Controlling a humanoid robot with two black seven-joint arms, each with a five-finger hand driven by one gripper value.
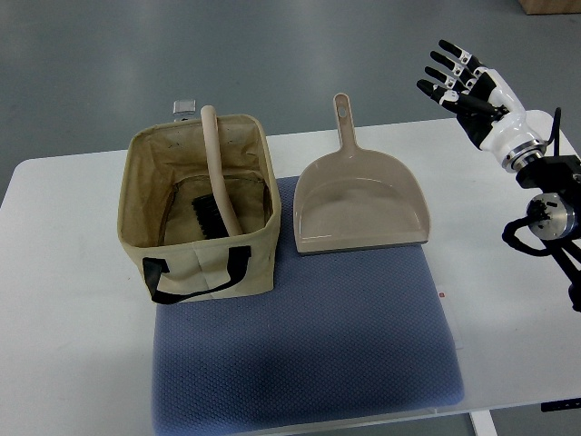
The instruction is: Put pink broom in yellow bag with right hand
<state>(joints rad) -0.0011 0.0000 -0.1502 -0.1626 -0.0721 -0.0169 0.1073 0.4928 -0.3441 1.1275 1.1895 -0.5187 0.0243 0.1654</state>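
Hovering above the far right corner of the white tabletop [73,272], the robot's right hand [467,86], black-fingered with a white shell over its back, had its fingers [451,47] spread apart and held nothing. Its arm entered from the picture's right edge, with a silver wrist joint and black cabling behind the hand. Well to the hand's left, and nearer the robot than the hand, sat the pale yellowish-beige fabric bag [204,263], box-shaped and open at the top, with a black strap handle across its near face. The pinkish-beige hand broom [216,154] was already inside that bag: its dark bristle head lay down on the bag's floor while its long rounded handle leaned upward and away, poking out over the bag's far rim. Between the bag and the hand lay a matching pinkish-beige plastic dustpan [363,204], flat on its back, its handle pointing away from the robot and its wide mouth toward the robot. Bag and dustpan stood just beside each other, not touching as far as could be seen, both resting on the far edge of a blue-grey textured mat [309,354] that spread toward the robot. A small grey clip-like object [185,107] showed just behind the bag.
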